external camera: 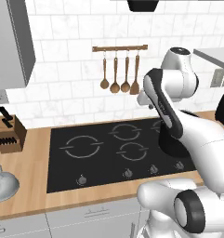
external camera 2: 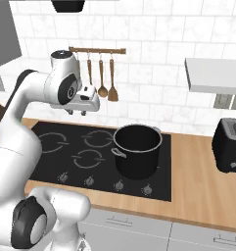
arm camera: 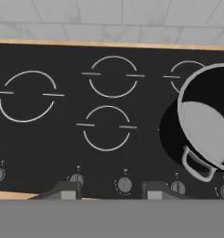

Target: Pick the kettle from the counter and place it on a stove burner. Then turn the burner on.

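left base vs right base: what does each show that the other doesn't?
Left base alone: the kettle on the counter left of the cooktop, and the knife block. Right base alone: the gripper above the cooktop, the whole black pot, and the toaster. Both: cooktop, burner rings, knobs, hanging utensils.

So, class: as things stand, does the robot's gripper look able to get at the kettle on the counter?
Probably yes. The kettle sits alone on the counter, left of the cooktop, with nothing over it. The gripper hangs high above the cooktop, holding nothing, so it faces a long swing leftward.
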Motion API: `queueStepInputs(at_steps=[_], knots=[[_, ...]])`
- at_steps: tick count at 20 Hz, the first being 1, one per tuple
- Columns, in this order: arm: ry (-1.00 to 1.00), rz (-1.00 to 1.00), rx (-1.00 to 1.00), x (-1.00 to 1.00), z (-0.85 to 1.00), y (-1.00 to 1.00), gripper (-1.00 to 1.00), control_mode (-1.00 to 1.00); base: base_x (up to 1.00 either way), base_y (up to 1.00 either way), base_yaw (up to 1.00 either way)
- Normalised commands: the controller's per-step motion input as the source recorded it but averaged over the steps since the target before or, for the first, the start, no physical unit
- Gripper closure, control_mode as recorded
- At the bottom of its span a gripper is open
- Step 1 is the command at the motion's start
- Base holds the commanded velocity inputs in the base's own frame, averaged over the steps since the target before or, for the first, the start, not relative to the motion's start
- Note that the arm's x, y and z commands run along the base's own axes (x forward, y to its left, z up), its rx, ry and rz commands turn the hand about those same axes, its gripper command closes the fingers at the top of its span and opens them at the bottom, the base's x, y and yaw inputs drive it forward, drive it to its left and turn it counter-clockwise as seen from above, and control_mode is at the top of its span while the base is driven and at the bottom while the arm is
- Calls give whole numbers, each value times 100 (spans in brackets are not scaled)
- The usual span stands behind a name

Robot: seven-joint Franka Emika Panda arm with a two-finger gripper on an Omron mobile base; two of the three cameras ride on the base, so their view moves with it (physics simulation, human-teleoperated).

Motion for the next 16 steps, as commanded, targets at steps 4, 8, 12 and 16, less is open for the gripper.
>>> queueStepInputs(at_steps=[4,8,12,16], knots=[[-8,1,-6,-34,0,25,-100,-100,0,0,0],[-16,18,-8,-86,0,63,-100,-100,0,0,0],[-11,15,-5,-65,0,88,-100,-100,0,0,0],[-10,17,-9,-70,0,100,-100,-100,0,0,0]])
